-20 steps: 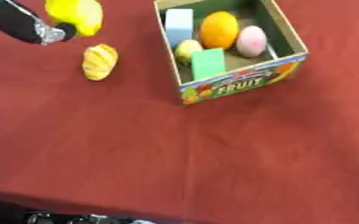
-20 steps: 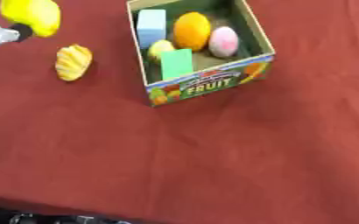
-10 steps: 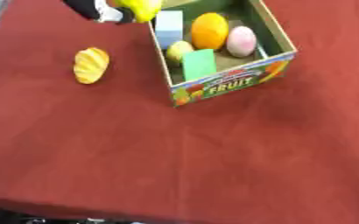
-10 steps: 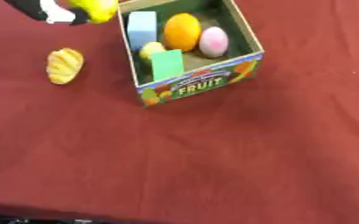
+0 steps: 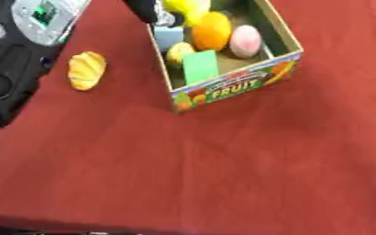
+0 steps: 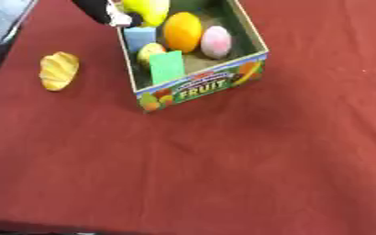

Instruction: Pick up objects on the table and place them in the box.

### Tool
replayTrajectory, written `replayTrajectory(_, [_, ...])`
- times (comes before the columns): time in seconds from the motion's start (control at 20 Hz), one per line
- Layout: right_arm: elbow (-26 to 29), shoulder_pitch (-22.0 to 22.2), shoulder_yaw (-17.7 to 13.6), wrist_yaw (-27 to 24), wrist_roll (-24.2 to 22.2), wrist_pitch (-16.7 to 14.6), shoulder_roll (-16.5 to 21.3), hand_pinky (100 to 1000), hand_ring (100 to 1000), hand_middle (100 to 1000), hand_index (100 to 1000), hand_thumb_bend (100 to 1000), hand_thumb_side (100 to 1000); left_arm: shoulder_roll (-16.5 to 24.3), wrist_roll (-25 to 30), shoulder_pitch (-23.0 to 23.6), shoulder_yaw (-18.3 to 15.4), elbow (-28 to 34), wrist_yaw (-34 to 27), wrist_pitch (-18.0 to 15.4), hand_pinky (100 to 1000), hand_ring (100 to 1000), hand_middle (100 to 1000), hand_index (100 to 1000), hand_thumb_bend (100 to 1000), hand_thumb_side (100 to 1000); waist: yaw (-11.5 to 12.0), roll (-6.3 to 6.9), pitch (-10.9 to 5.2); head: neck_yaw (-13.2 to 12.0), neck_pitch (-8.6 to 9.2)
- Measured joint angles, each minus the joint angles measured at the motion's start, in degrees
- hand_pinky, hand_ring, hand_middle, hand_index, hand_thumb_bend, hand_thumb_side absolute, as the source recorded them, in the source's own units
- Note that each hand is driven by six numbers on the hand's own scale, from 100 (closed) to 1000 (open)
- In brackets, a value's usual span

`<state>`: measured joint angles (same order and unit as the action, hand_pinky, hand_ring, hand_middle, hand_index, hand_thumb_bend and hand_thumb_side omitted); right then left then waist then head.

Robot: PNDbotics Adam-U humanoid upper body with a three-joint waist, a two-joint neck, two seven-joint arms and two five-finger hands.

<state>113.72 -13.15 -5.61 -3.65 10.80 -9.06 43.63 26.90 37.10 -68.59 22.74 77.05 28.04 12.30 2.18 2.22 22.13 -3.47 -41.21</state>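
Left eye view: looking steeply down from the head onto the red worktop, tilted askew, with the robot hand entering at the upper left edge.
Right eye view: looking down likewise, sitting slightly rightward, so the robot hand is showing nearer the left border.
Shared: both are taking in the fruit box just below-right of the robot hand, and the yellow ridged object below-left of it.

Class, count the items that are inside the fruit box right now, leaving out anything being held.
5: blue block far left, orange fruit centre, pink egg shape right, green block front, small yellow-green fruit beside it. More may be hidden.
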Motion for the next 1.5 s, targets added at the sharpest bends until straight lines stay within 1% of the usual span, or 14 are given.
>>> replayTrajectory(0.1, [0.00, -0.25, 0.07, -0.13, -0.24, 0.05, -0.01, 780, 692, 628, 727, 100, 494, -1.60, -0.52, -0.31, 0.00, -2.45, 0.75, -0.79, 701, 619, 584, 721, 365, 100, -0.25, 0.11, 0.15, -0.10, 0.14])
replayTrajectory(0.15, [0.00, -0.45, 0.16, -0.19, -0.29, 0.07, -0.02, 780, 692, 627, 727, 100, 494, -2.28, -0.75, -0.45, 0.00, -3.48, 1.13, -1.21, 726, 641, 611, 755, 438, 100, -0.34, 0.11, 0.16, -0.16, 0.19])
replayTrajectory(0.3, [0.00, -0.52, 0.31, -0.45, -0.47, 0.18, -0.03, 780, 692, 627, 727, 100, 494, -3.53, -0.77, -0.49, 0.04, -5.66, 3.02, -2.67, 800, 744, 707, 831, 583, 100, -0.54, 0.11, 0.16, -0.31, 0.33])
replayTrajectory(0.4, [0.00, -0.55, 0.31, -0.56, -0.57, 0.21, -0.05, 780, 691, 627, 727, 100, 495, -3.77, -0.42, -0.49, 0.21, -6.46, 5.17, -3.77, 823, 772, 736, 853, 598, 100, -0.62, 0.11, 0.16, -0.41, 0.39])
replayTrajectory(0.6, [0.00, -0.66, 0.31, -0.69, -0.60, 0.23, -0.33, 779, 691, 627, 726, 100, 496, -3.77, -0.12, -0.47, -0.03, -7.13, 8.77, -5.33, 826, 789, 762, 877, 588, 100, -0.59, 0.07, 0.13, -0.42, 0.39])
replayTrajectory(0.75, [0.00, -0.55, 0.31, -0.97, -0.66, 0.31, -0.56, 779, 691, 627, 726, 100, 494, -3.73, -0.20, -0.31, -0.58, -6.89, 9.43, -5.96, 815, 771, 740, 860, 543, 100, -0.29, -0.17, -0.19, -0.41, 0.39])
replayTrajectory(0.8, [0.00, -0.38, 0.31, -1.03, -0.64, 0.33, -0.57, 779, 691, 627, 726, 100, 514, -3.59, -0.29, -0.02, -0.85, -6.37, 9.34, -6.04, 813, 766, 733, 856, 539, 100, -0.12, -0.27, -0.42, -0.39, 0.37])
replayTrajectory(0.85, [0.00, -0.34, 0.29, -1.05, -0.61, 0.36, -0.57, 779, 690, 627, 726, 100, 493, -3.15, -0.41, 0.35, -1.11, -5.57, 9.24, -5.98, 809, 759, 721, 842, 524, 100, 0.06, -0.34, -0.62, -0.36, 0.35])
replayTrajectory(1.0, [0.00, 0.37, 0.08, -1.05, -0.39, 0.32, -0.57, 778, 690, 626, 725, 100, 492, 0.12, -0.63, 2.34, -1.57, -1.49, 7.66, -5.33, 802, 750, 704, 816, 517, 100, 0.90, -0.39, -0.92, 0.13, 0.03])
replayTrajectory(1.15, [0.00, 1.10, -0.28, -1.05, 0.17, 0.37, -0.57, 778, 690, 626, 725, 100, 492, 5.34, -0.16, 5.54, -2.18, 3.63, 5.04, -3.75, 803, 752, 707, 817, 520, 100, 1.75, -0.52, -1.17, 0.63, -0.17])
replayTrajectory(1.3, [0.00, 1.16, -0.44, -1.03, 0.54, 0.41, -0.57, 778, 690, 627, 725, 100, 492, 10.43, 0.44, 8.80, -3.09, 7.80, 2.55, -1.57, 803, 753, 708, 818, 521, 100, 2.11, -0.68, -1.46, 0.96, -0.39])
replayTrajectory(1.4, [0.00, 1.17, -0.44, -1.03, 0.67, 0.42, -0.57, 778, 690, 627, 725, 100, 492, 12.31, 0.77, 9.71, -3.47, 9.57, 1.48, -0.29, 803, 753, 708, 818, 521, 100, 2.10, -0.77, -1.47, 1.05, -0.47])
replayTrajectory(1.45, [0.00, 1.17, -0.44, -1.02, 0.70, 0.43, -0.57, 778, 691, 627, 725, 100, 491, 12.81, 0.91, 9.88, -3.58, 10.23, 1.09, 0.22, 803, 759, 717, 826, 546, 100, 2.12, -0.78, -1.48, 1.09, -0.54])
replayTrajectory(1.5, [0.00, 1.31, -0.50, -1.01, 0.77, 0.48, -0.57, 778, 690, 627, 725, 100, 491, 13.21, 1.17, 10.22, -3.58, 10.55, 0.92, 0.73, 804, 760, 718, 827, 546, 100, 2.38, -0.83, -1.51, 1.22, -0.55])
